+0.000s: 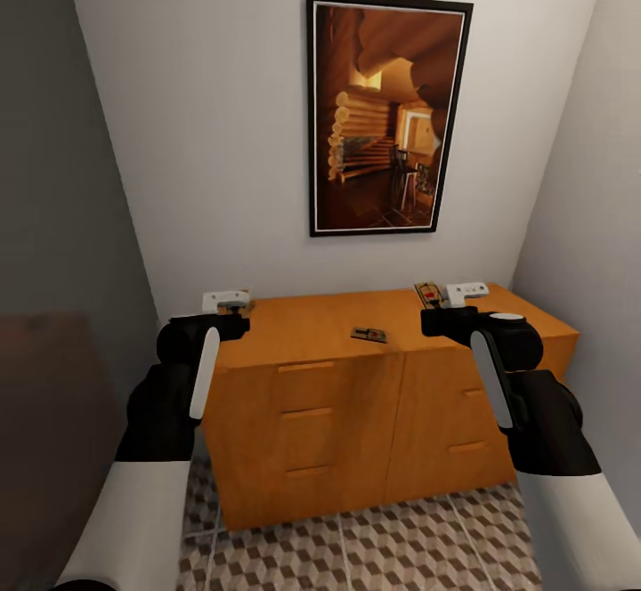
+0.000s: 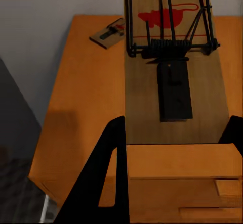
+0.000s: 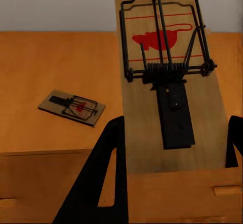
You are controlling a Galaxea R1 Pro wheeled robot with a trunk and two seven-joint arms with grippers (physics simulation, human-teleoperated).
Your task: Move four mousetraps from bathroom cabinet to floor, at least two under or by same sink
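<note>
A mousetrap (image 2: 172, 77) is being clamped in the left pincer (image 2: 172, 148), long axis running along the fingers, its far end cut off. Another trap (image 3: 167, 77) is being gripped likewise by the right pincer (image 3: 169, 148). Beyond, two more traps are lying flat on the cabinet (image 1: 312, 377) top.

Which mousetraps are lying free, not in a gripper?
The mousetrap lying flat mid-cabinet and the one at the back left corner; the other two are clamped in the left gripper and right gripper.
</note>
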